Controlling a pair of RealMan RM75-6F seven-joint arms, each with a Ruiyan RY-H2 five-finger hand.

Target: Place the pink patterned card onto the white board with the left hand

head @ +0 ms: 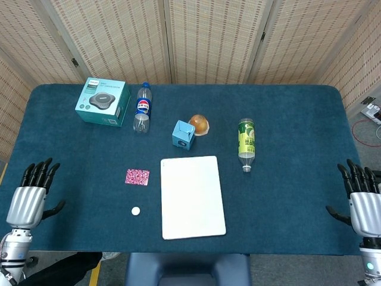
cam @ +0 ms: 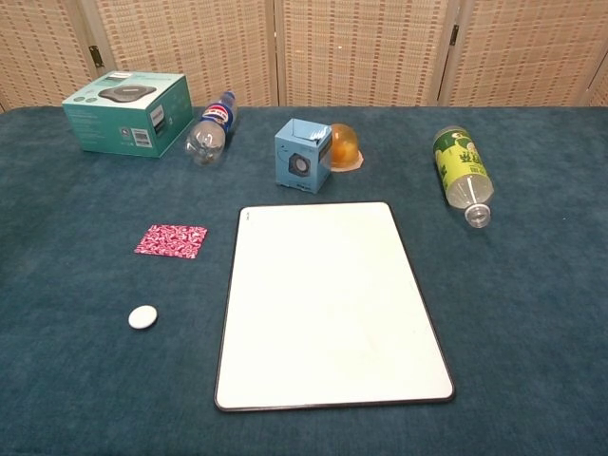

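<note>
The pink patterned card (head: 137, 177) (cam: 171, 241) lies flat on the blue cloth, just left of the white board (head: 192, 196) (cam: 328, 304). The board lies bare in the table's near middle. My left hand (head: 31, 199) hovers open at the table's near left edge, fingers spread, well left of the card. At the near right edge my right hand (head: 364, 205) is open too, holding nothing. Neither hand shows in the chest view.
A small white disc (head: 136, 210) (cam: 142, 317) lies in front of the card. Farther back are a teal box (head: 103, 102), a cola bottle (head: 141, 108) on its side, a small blue box (head: 183, 134), an orange object (head: 199, 124) and a green-labelled bottle (head: 246, 143).
</note>
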